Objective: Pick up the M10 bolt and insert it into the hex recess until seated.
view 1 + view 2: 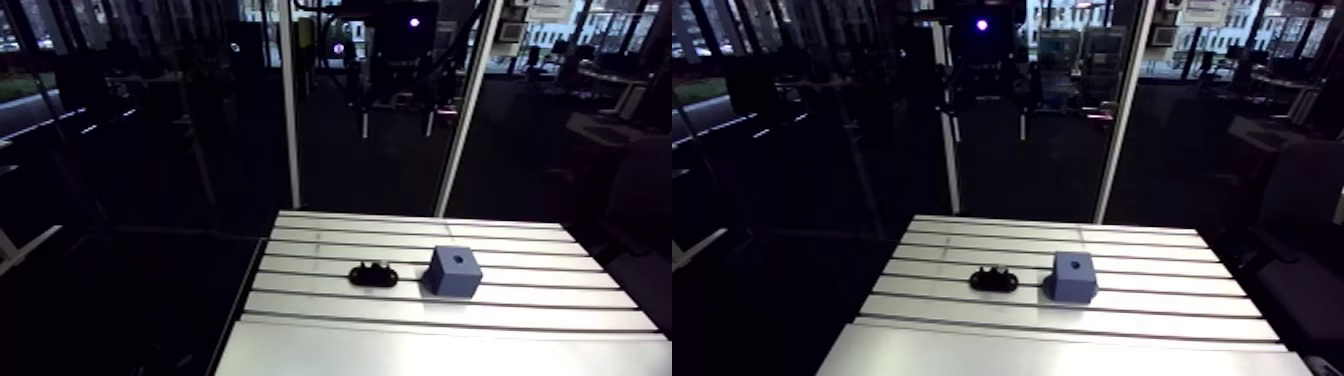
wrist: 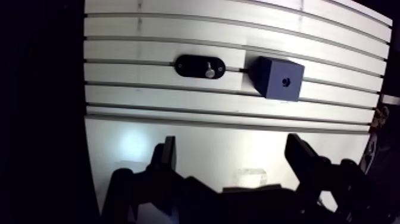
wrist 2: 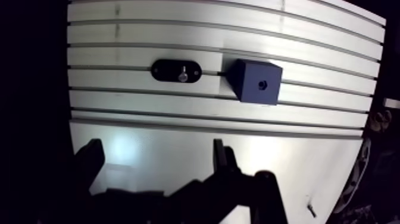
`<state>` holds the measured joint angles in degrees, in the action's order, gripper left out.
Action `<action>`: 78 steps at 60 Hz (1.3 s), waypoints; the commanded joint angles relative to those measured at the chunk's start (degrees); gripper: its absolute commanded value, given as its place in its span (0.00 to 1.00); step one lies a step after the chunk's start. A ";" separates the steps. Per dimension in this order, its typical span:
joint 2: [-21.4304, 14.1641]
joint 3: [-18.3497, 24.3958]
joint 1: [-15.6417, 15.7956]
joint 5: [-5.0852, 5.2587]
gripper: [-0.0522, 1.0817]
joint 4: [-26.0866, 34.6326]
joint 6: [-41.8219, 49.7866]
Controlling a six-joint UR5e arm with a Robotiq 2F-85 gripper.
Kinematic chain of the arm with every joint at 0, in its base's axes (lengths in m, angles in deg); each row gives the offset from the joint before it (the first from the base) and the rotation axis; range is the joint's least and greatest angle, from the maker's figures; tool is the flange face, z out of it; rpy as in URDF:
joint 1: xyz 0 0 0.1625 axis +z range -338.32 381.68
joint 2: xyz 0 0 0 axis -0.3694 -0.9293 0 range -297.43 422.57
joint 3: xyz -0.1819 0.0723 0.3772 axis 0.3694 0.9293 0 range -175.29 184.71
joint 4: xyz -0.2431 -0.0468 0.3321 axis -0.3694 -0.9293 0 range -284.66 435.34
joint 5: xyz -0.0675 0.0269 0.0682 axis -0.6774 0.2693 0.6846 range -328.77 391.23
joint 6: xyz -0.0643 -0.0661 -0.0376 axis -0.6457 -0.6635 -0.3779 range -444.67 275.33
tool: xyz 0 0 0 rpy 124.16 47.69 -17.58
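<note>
A silver M10 bolt [image 2: 210, 71] stands head-up in a black oval holder [image 2: 200, 66] on the slotted aluminium table [image 2: 178, 155]. Beside the holder sits a dark blue block [image 2: 277, 78] with a small hex recess [image 2: 287, 81] in its upper face. In the arm view the holder [image 1: 372, 273] and the blue block [image 1: 453, 270] lie side by side at mid-table. My gripper [image 2: 232, 158] hovers open over the table's smooth near strip, well short of both objects, with nothing between its fingers [image 2: 165, 156].
The table's long slots run crosswise ahead of the gripper. Its left edge [image 1: 245, 300] drops off into a dark floor. A white post [image 1: 290, 110] and a slanted white post [image 1: 465, 110] stand behind the table's far edge.
</note>
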<state>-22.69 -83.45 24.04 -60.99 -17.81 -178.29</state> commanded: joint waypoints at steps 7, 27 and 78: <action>-0.04 -6.47 -0.59 0.06 0.05 -9.52 -2.55; -0.04 -16.98 -1.31 0.36 0.05 -25.21 -5.21; 5.02 -24.28 -3.86 3.41 0.35 -32.04 -5.21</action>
<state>-19.59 -107.02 20.23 -57.90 -49.17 -183.52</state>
